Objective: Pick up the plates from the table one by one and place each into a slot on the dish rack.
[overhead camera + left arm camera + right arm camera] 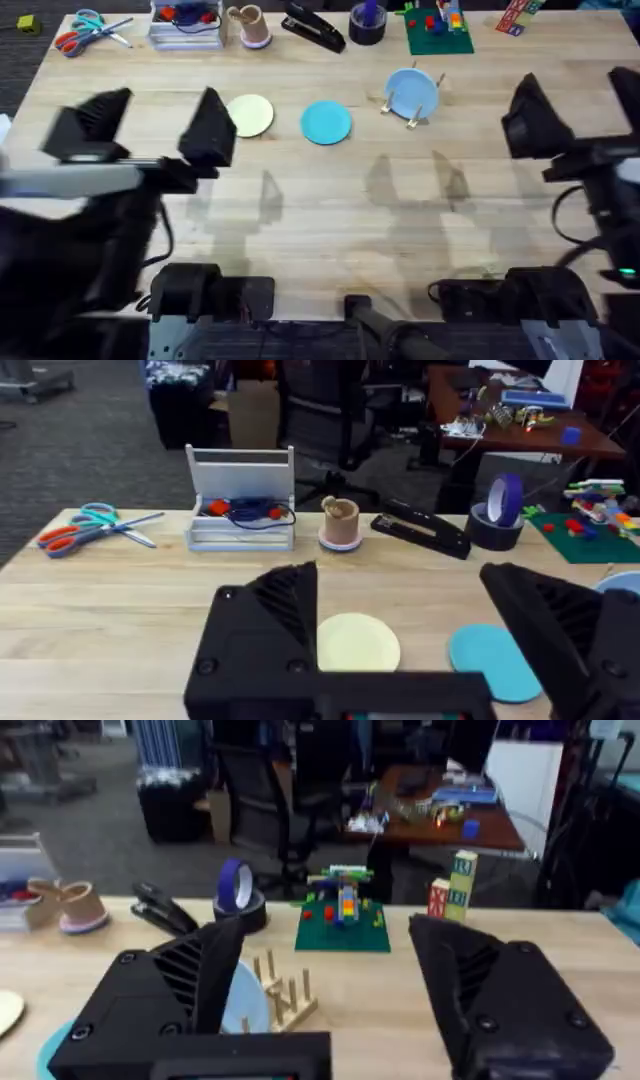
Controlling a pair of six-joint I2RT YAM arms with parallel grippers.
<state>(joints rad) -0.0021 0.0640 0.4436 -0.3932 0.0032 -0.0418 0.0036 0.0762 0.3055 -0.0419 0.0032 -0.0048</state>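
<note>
**Two plates left flat, left arm way closer to the yellow one**

One light blue plate (411, 92) is already standing on edge in the dish rack (410, 108), so 2 still lie flat on the table (330, 230): yellow plate (250, 114) and turquoise plate (326, 122). Taking the rack as the landmark: turquoise sits a bit to its left, yellow further left again, both in roughly the same row as the rack, apart from each other w/ bare wood between.

Left gripper (160, 125) hangs open wide, nothing in it, just left of the yellow plate. From the left wrist cam the yellow plate (357, 643) lies right between the two fingers and a bit ahead, so imo that's the grab it's lined up for. Turquoise (492, 660) is off by the other finger, not centred.

Right gripper (575, 110) also spread open, empty, on the far right side of the rack, well apart from both flat plates. Its cam looks at the rack (282, 997) w/ the blue plate (243, 1000) in it.

Plates are round so no long axis to fuss over, but they're flat on wood, so prob needs an edge pinch. Left arm = obvious pick for yellow.
</note>
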